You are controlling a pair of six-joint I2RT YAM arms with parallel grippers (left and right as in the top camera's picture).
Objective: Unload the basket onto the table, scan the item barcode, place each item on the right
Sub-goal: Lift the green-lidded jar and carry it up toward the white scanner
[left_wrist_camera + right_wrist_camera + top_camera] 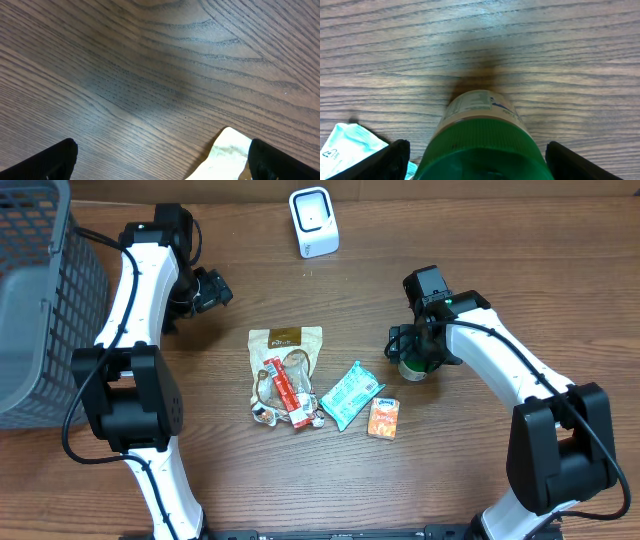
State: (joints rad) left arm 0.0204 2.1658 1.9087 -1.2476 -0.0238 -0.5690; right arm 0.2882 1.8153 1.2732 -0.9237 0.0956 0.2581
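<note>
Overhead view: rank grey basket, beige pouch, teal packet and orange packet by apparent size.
1. grey basket, largest by far, even cut off at the frame edge
2. beige pouch
3. teal packet
4. orange packet, smallest
The three packets lie flat on the table, so nearness should not skew their order.

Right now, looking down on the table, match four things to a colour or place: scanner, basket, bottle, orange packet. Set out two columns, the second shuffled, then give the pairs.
Column one
1. scanner
2. basket
3. bottle
4. orange packet

Column two
A. green cap
B. white, at the far side
C. grey mesh, at the left edge
D. beside the teal pouch

Pairs: 1-B, 2-C, 3-A, 4-D
</note>
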